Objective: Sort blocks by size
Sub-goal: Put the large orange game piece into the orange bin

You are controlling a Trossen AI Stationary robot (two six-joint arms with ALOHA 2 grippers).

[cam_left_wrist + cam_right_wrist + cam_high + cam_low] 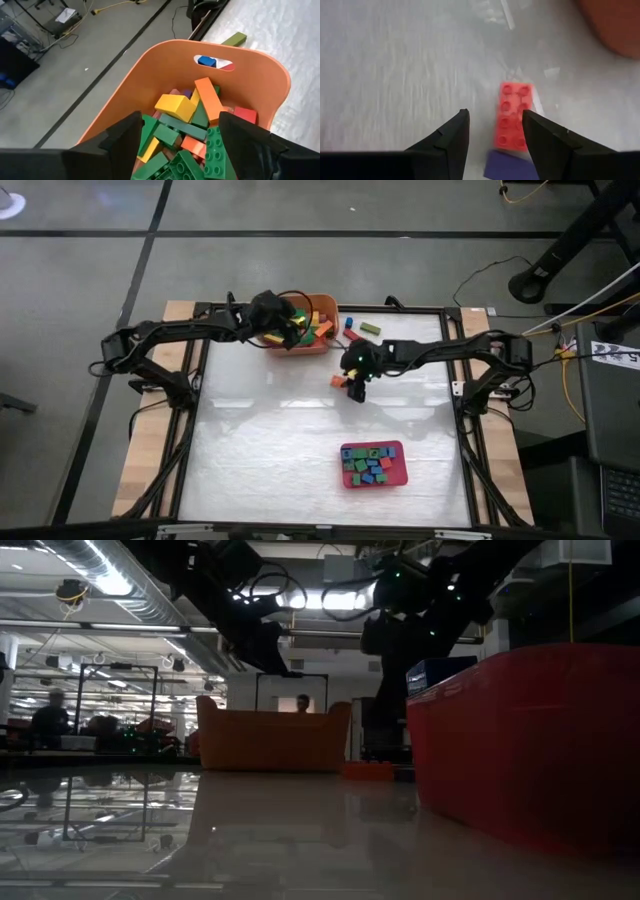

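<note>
My left gripper is open over the orange tub at the table's far side. In the left wrist view its fingers stand above the tub's heap of long bricks, green, yellow, orange and red. My right gripper is open near the table's middle, pointing down. In the right wrist view a red-orange brick with eight studs lies flat on the table just beyond its fingers, and a purple block lies beside that brick. I cannot tell whether a finger touches the brick.
A pink-red tray with several small blocks stands on the near right part of the table and looms large in the low view. A green brick, a blue one and a red one lie loose right of the tub.
</note>
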